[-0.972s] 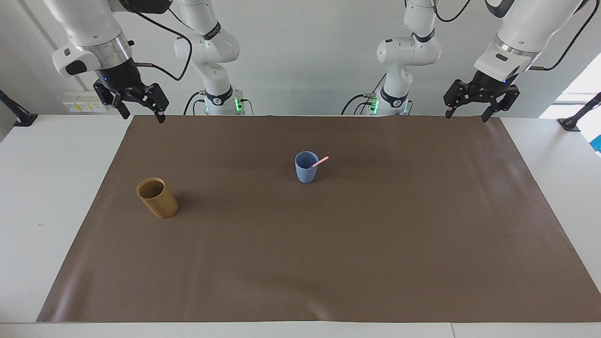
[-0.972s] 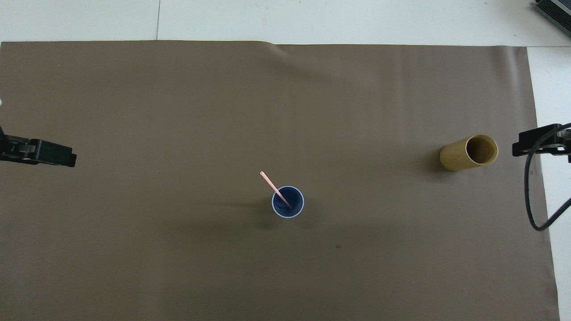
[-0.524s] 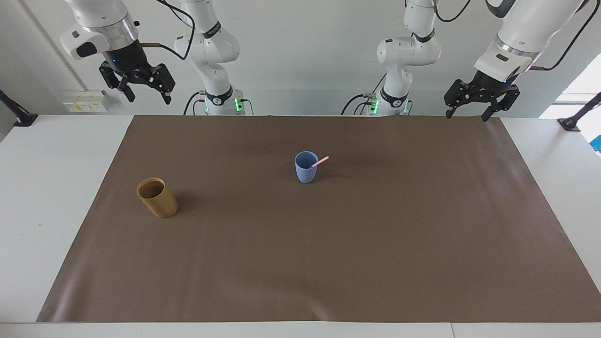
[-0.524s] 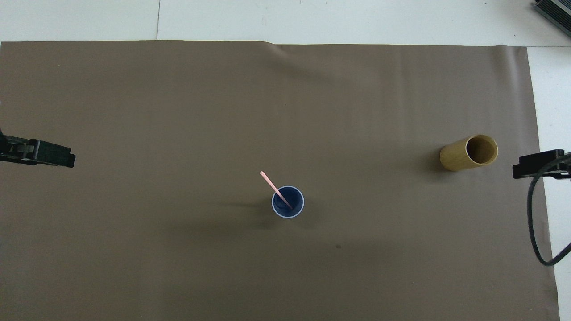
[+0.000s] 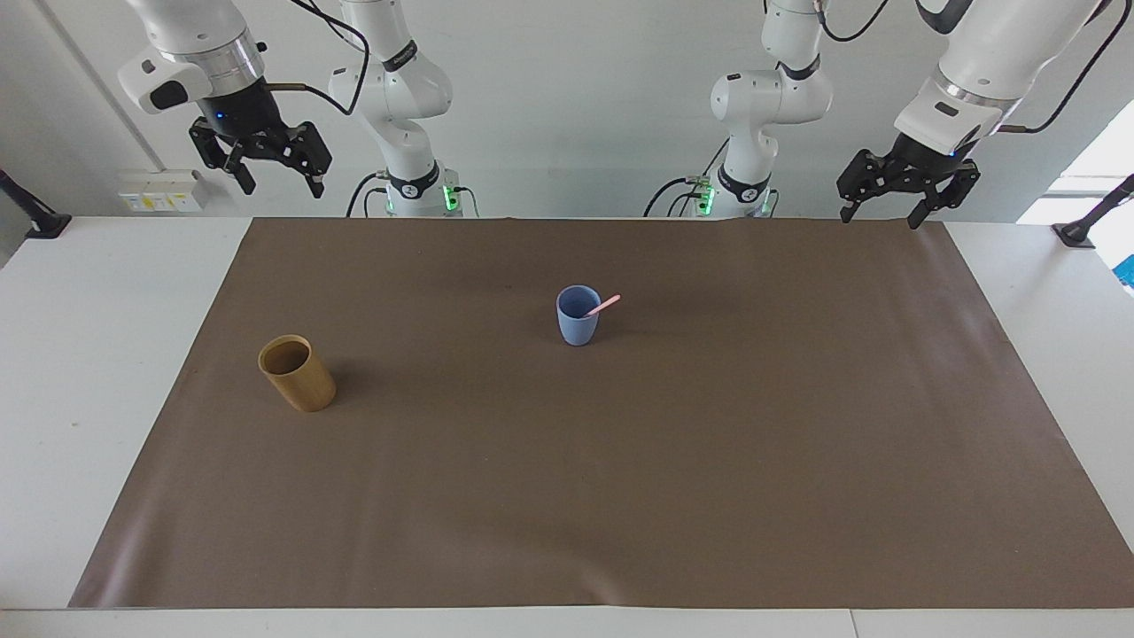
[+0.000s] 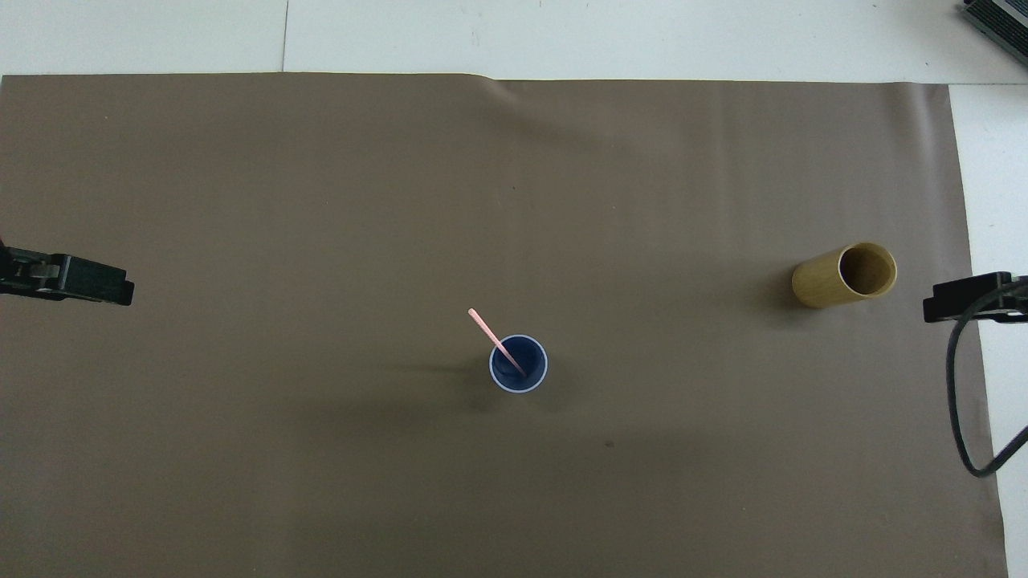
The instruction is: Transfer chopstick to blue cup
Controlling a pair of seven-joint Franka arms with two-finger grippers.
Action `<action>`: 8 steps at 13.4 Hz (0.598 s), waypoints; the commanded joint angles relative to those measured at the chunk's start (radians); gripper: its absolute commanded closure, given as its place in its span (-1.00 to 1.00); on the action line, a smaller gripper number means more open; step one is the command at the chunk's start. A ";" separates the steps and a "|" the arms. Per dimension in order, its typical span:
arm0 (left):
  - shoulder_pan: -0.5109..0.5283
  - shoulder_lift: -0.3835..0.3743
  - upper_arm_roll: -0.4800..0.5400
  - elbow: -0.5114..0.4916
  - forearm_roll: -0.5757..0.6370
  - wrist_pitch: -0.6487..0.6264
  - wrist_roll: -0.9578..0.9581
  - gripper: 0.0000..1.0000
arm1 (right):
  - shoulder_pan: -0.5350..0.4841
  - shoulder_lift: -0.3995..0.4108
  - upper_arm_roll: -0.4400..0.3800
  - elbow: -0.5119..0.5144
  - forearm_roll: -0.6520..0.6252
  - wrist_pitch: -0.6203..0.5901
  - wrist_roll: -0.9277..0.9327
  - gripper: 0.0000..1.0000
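Note:
The blue cup (image 5: pixel 578 315) (image 6: pixel 519 364) stands upright near the middle of the brown mat. A pale-pink chopstick (image 5: pixel 604 306) (image 6: pixel 495 338) leans inside it, its free end poking over the rim toward the left arm's end of the table. High over the mat's corner at its own end, my right gripper (image 5: pixel 279 177) hangs open and empty; only a tip of it shows in the overhead view. My left gripper (image 5: pixel 880 213) waits open and empty above the mat's corner at the left arm's end.
A tan wooden-looking cup (image 5: pixel 297 372) (image 6: pixel 845 275) stands upright toward the right arm's end of the mat, farther from the robots than the blue cup. The brown mat (image 5: pixel 620 496) covers most of the white table (image 5: pixel 80 372). A black cable (image 6: pixel 964 401) hangs from the right arm.
The right gripper rose away from the mat and drew back toward the robots' end. The left arm, both cups and the chopstick stayed still.

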 commanded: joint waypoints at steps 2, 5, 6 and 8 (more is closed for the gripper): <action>0.020 -0.014 -0.010 -0.007 0.015 -0.010 -0.008 -1.00 | -0.012 -0.023 0.003 -0.026 -0.010 0.010 -0.014 -1.00; 0.018 -0.014 -0.010 -0.007 0.015 -0.010 -0.003 -1.00 | -0.014 -0.017 -0.003 -0.017 -0.004 0.010 -0.019 -1.00; 0.018 -0.014 -0.012 -0.007 0.015 -0.011 -0.003 -1.00 | -0.014 -0.017 -0.003 -0.017 -0.002 0.010 -0.018 -1.00; 0.018 -0.014 -0.010 -0.007 0.015 -0.008 -0.003 -1.00 | -0.014 -0.016 -0.005 -0.015 -0.020 0.015 -0.021 -1.00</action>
